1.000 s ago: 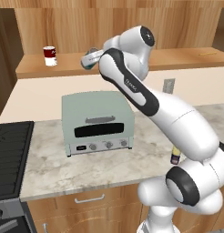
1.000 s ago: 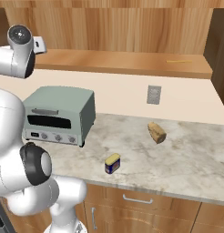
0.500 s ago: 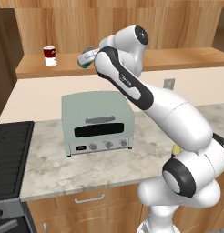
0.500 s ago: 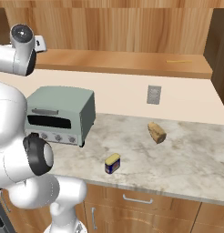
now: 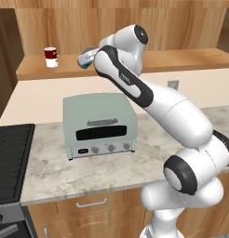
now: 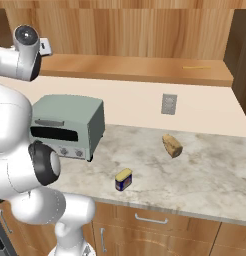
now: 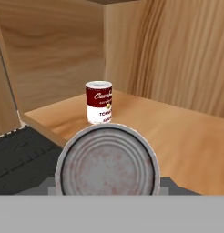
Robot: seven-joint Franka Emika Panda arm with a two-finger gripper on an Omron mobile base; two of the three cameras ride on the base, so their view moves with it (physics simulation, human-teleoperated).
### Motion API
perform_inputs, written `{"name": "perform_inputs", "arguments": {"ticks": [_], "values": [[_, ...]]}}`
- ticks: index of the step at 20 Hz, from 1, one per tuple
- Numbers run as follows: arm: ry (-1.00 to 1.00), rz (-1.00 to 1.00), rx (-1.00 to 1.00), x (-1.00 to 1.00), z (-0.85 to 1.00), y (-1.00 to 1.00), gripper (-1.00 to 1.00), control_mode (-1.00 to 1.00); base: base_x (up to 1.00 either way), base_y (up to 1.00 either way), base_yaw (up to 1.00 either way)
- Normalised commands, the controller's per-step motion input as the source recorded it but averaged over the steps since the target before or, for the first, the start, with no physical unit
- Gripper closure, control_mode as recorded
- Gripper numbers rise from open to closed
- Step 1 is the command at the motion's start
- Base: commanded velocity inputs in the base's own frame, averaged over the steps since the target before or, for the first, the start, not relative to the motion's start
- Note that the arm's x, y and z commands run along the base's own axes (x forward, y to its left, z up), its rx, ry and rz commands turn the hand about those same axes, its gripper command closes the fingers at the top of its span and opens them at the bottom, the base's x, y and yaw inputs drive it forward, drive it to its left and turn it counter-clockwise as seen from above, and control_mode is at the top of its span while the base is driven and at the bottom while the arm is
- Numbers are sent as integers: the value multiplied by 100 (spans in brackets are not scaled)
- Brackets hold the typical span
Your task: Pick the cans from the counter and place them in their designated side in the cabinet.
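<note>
Since a second ago the arm has swung the teal can [image 5: 85,57] leftward along the cabinet [image 5: 181,59], closer to the red-and-white can [image 5: 50,56], while everything on the desk [image 6: 205,180] has stayed put.

Going left to right in the left base view: the black stove top [image 5: 11,153] sits at the desk's left end, the red-and-white can stands upright on the cabinet shelf above it, and just right of that can the pincer [image 5: 88,58] holds the teal can tilted, raised over the shelf and apart from the red-and-white one. Below stands the mint-green toaster oven [image 5: 100,123] on the desk.

From the hand view the teal can's silvery top [image 7: 108,164] faces the camera, the pincer closed around its body – the red-and-white can [image 7: 99,102] stands beyond it on the wooden shelf, near the corner where the panel back meets the side wall.

In the right base view the toaster oven [image 6: 70,125] is at left; to its right, near the desk's front edge, the dark blue can [image 6: 123,179] with yellow top stands alone – further right and back lies a brown bread-like lump [image 6: 172,145], below a wall outlet [image 6: 168,103]
</note>
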Motion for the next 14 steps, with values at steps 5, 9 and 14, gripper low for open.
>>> {"name": "perform_inputs", "arguments": {"ticks": [5,9,14], "values": [[0,0,-4,12,0,0,100,-100,0,0,0],[0,0,-3,15,0,2,100,-100,0,0,0],[0,0,-2,17,0,4,100,-100,0,0,0]]}}
